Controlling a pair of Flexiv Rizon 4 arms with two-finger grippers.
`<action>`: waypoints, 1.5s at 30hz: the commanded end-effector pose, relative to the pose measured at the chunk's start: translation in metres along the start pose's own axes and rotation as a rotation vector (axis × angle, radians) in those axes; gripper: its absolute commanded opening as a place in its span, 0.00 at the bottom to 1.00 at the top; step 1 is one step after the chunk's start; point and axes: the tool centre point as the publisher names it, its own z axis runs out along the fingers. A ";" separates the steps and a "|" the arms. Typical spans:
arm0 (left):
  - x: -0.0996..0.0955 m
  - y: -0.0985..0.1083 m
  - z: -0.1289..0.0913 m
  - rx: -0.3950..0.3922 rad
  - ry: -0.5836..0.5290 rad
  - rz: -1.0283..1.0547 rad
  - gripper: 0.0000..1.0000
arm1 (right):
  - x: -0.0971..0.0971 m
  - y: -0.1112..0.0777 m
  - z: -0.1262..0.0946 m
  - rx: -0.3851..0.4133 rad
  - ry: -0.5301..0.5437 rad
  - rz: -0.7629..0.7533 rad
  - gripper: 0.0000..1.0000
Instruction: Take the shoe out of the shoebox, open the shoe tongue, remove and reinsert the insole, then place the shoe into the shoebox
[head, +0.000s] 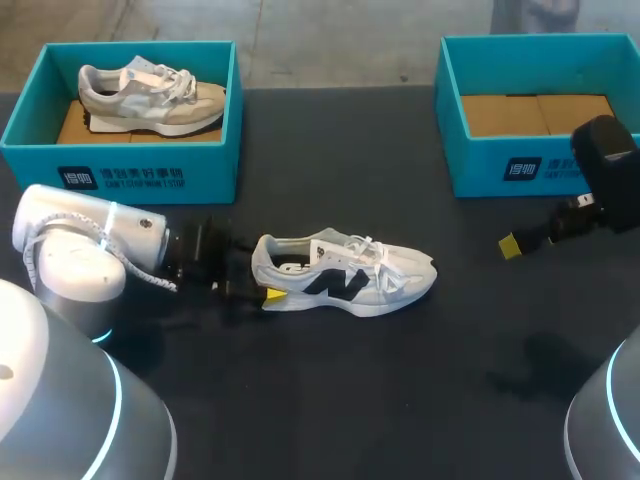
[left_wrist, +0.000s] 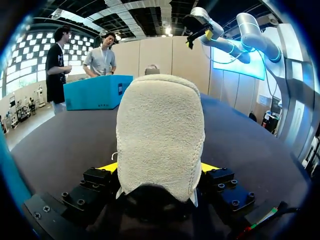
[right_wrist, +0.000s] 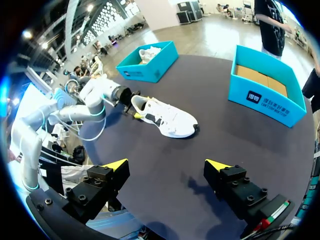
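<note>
Dark table (head: 330, 400) held the white shoe (head: 345, 275) between the left box (head: 120, 165) and the right box (head: 480, 165). Our left gripper (head: 262, 282) pinched its heel from both sides. Our right gripper (right_wrist: 166, 165) hung near the right box, fingers spread.

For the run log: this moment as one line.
left gripper shut on white shoe heel | shoe on table | right gripper open, empty | right shoebox: no shoe

Seen from the left wrist, the shoe (left_wrist: 160, 135) hides most of both yellow fingertips (left_wrist: 209, 167) and its own front.
</note>
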 end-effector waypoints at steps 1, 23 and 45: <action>-0.004 0.000 0.000 -0.001 0.020 -0.006 0.00 | 0.000 -0.002 0.000 -0.003 -0.001 0.001 1.00; -0.004 0.000 -0.001 0.001 0.022 -0.009 0.00 | 0.000 -0.002 0.000 -0.003 -0.001 0.001 1.00; -0.004 0.000 -0.001 0.001 0.022 -0.009 0.00 | 0.023 0.089 0.087 0.079 -0.240 0.384 1.00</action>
